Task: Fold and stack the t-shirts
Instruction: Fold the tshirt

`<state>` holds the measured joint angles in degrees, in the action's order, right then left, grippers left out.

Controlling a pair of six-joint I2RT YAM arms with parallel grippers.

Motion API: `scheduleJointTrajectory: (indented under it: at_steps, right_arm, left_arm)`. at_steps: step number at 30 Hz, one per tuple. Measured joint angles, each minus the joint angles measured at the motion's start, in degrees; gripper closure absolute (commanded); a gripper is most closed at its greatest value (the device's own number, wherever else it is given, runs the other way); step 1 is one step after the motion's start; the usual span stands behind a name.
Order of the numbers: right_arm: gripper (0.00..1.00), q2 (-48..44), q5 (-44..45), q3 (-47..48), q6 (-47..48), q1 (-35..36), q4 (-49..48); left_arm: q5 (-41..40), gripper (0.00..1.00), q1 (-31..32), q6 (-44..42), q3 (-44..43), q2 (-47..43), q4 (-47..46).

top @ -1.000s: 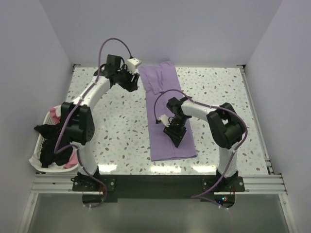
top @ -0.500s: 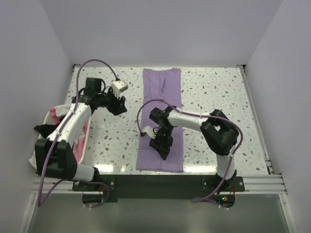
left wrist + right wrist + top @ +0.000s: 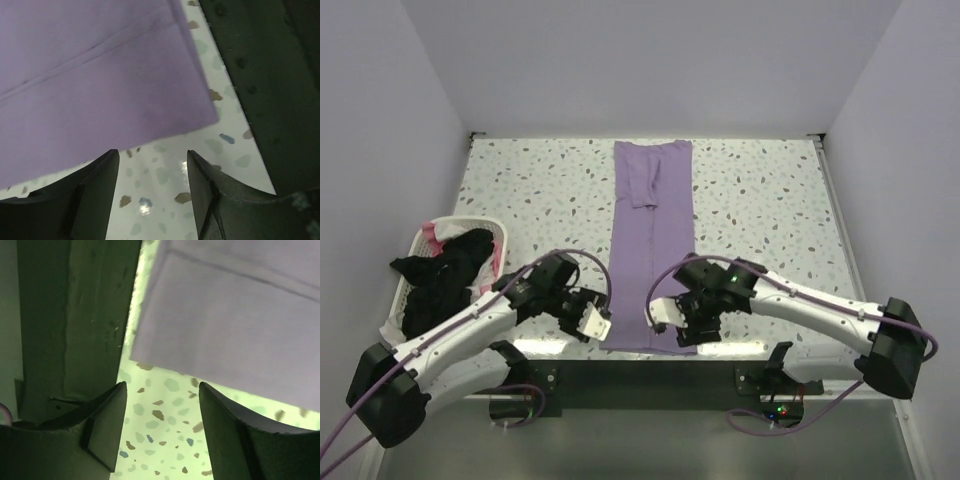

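The lilac-purple t-shirt (image 3: 652, 240) lies folded into a long narrow strip down the middle of the table, its hem at the near edge. My left gripper (image 3: 603, 327) is open and empty beside the strip's near left corner. In the left wrist view the shirt (image 3: 90, 75) fills the upper left, and my left gripper (image 3: 152, 156) is over bare table just short of its edge. My right gripper (image 3: 672, 328) is open and empty at the near right corner. In the right wrist view my right gripper (image 3: 162, 387) is just short of the shirt (image 3: 235, 325).
A white laundry basket (image 3: 460, 222) stands at the table's left edge, holding a black shirt (image 3: 440, 280) and pink cloth (image 3: 497, 252). The dark front rail shows in the left wrist view (image 3: 270, 75) and in the right wrist view (image 3: 75, 315). Walls enclose the table.
Both arms have swung from the middle and back of the table down to the near edge. The lilac strip shifted left and now lies straight.
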<state>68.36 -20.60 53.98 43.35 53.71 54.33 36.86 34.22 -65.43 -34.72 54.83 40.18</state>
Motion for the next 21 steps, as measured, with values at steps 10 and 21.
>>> scheduleJointTrajectory:
  at_steps: [10, 21]
  right_arm:
    - [0.39, 1.22, 7.78, -13.31, 3.04, 14.6, -5.73]
    - [0.59, 2.75, 12.52, -18.45, 4.42, 15.15, -14.67]
  left_arm:
    - [-4.76, 0.44, 15.5, -7.26, 7.45, 2.91, -5.75]
    - [-8.2, 0.47, 19.96, -7.23, 10.43, 6.36, -12.35]
